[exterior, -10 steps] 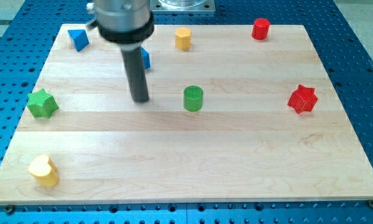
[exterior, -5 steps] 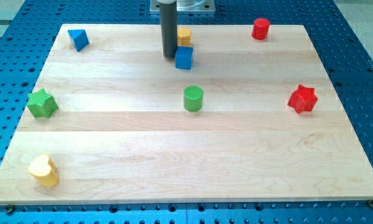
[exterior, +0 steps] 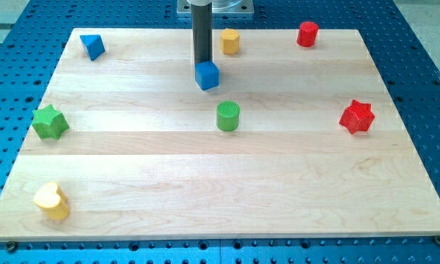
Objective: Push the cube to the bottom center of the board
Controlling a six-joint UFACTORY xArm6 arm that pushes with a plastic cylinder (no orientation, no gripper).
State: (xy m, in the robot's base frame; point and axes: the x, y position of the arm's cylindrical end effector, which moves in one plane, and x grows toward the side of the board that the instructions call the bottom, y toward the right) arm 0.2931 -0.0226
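The blue cube (exterior: 207, 75) sits on the wooden board (exterior: 220, 183) in its upper middle, turned a little on its corner. My tip (exterior: 202, 63) stands right behind the cube, on its top side in the view, touching or nearly touching it. The green cylinder (exterior: 228, 116) lies just below and to the right of the cube.
A yellow hexagonal block (exterior: 230, 41) is at the top, right of the rod. A blue triangular block (exterior: 92, 46) is top left, a red cylinder (exterior: 307, 34) top right, a red star (exterior: 356, 116) right, a green star (exterior: 49, 122) left, a yellow heart (exterior: 51, 201) bottom left.
My tip swept from the board's left middle up to the top centre. The blue cube moved right, then slightly left and down. The yellow block shifted right.
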